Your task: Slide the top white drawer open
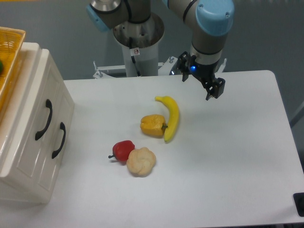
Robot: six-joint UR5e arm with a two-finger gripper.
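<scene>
Drawer first: the top white drawer (42, 110) sits shut in the cream chest (28, 142) at the left edge of the table (228, 156), its curved black handle (43, 119) facing out toward the open tabletop, which gives me a straight pull line to the right. The lower drawer (52, 147) is just beside it with its own handle (59, 139), so I have to pick the upper one with care.

My gripper (214, 90) hangs above the near side of the table, well apart from the chest, holding nothing. From this angle I cannot tell how wide the fingers stand; they are dark and seen nearly end-on.

Between gripper and chest lie a banana (172, 118) touching a yellow pepper (152, 125), and farther from me a red pepper (123, 150) against a bread roll (141, 161). I judge the approach has not begun; a path in front of that clutter looks safest. A yellow basket (9, 52) rests on the chest top, so I would pull gently.
</scene>
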